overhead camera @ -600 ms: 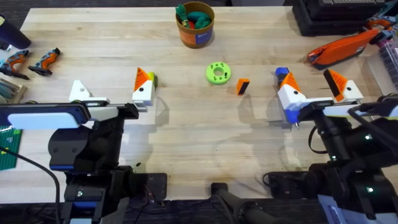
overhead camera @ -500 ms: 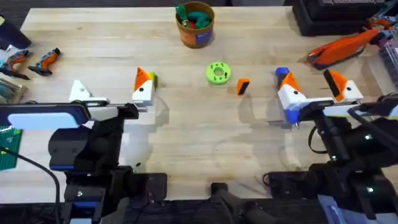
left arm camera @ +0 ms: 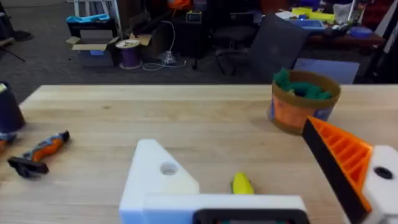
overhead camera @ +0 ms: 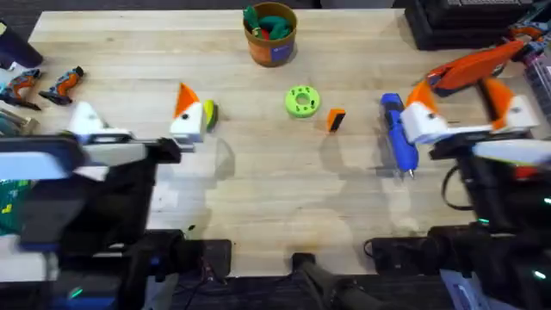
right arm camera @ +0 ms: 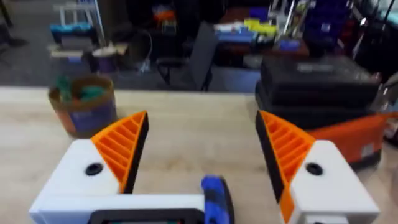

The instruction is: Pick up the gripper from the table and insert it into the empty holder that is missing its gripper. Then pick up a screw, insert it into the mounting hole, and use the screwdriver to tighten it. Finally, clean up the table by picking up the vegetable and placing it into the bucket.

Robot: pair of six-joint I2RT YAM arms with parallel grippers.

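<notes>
The small orange gripper (overhead camera: 336, 119) lies on the table right of centre. My left gripper (overhead camera: 136, 116) is open; its bare white holder (overhead camera: 86, 120) (left arm camera: 155, 180) shows a mounting hole (left arm camera: 169, 168), and its other finger (left arm camera: 342, 162) carries an orange pad. The yellow-green vegetable (overhead camera: 211, 112) (left arm camera: 242, 183) lies just beside that padded finger. The blue screwdriver (overhead camera: 398, 136) (right arm camera: 214, 196) lies flat below my open right gripper (overhead camera: 461, 103) (right arm camera: 202, 121), nearer its left finger. The bucket (overhead camera: 271, 33) (left arm camera: 305, 109) stands at the back centre. No screw can be made out.
A lime-green disc with holes (overhead camera: 301, 101) sits left of the orange gripper. A big orange-and-black hand tool (overhead camera: 473, 69) and a black case (overhead camera: 456, 21) are at the back right. Small tools (overhead camera: 52, 84) lie at the far left edge.
My right gripper has moved right and back off the screwdriver, which now lies uncovered. My left gripper has shifted left, and both arms have risen closer to the camera.
</notes>
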